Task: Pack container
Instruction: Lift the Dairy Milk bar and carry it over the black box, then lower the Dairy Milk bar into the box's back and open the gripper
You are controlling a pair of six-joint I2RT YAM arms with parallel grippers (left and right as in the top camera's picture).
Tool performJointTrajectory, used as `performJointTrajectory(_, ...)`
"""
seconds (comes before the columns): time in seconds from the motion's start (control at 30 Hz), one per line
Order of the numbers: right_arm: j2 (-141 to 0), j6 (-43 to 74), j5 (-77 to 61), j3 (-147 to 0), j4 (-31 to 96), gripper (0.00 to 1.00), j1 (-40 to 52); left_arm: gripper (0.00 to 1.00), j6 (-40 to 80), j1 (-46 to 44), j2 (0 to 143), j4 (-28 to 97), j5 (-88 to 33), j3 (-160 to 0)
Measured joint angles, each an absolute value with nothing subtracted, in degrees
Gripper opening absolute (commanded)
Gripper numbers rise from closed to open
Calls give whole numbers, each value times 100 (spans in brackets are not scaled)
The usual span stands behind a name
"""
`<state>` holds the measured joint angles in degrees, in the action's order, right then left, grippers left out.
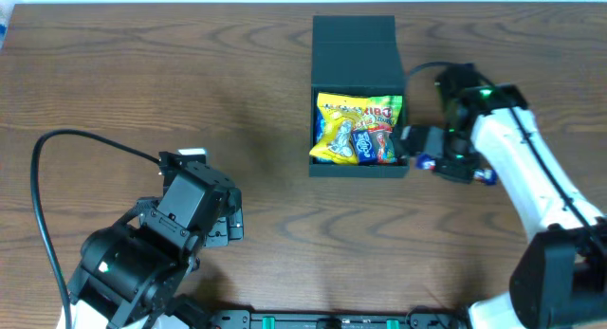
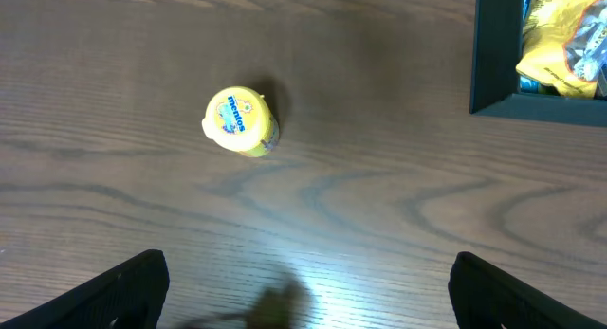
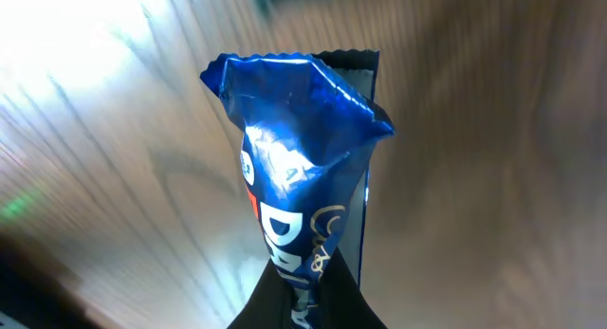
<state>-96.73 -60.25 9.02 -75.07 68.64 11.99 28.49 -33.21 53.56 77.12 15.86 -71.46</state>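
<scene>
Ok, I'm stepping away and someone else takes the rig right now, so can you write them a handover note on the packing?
Left gripper: open, empty, hovering over the table short of the yellow tub.
Right gripper: shut on a blue packet, beside the container's right wall, not over it yet.
Container: open, lid folded back.
Done: several packets are inside.
Left: drop in the blue packet, pack the tub, then probably close the lid.
</scene>
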Motion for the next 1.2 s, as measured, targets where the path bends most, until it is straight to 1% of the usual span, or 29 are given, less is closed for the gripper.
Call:
performJointTrajectory(0.2, -9673, -6025, 930, -7507, 6552, 1, 1879, 95, 2849, -3321, 5356, 7712, 1586, -7146)
performJointTrajectory(0.37, -9673, -6025, 1048, -7513, 6016, 1, 2220, 95, 2849, -3321, 5356, 7712, 1586, -7146)
performJointTrajectory(0.57, -9675, -6025, 1057, -7749, 5599, 1, 2423, 95, 2849, -3321, 5356, 7714, 1586, -7146)
performJointTrajectory(0.83, -9675, -6025, 679, -8374, 5266, 1, 2532, 95, 2849, -3321, 5356, 7714, 1586, -7146)
performJointTrajectory(1.03, -9721, -6031, 591, -8433, 4849, 1, 2694, 95, 2849, -3321, 5356, 7712, 1586, -7146)
performJointTrajectory(1.2, -10235, -6045, 569, -8562, 4615, 1, 2869, 95, 2847, -3321, 5356, 7714, 1586, -7146)
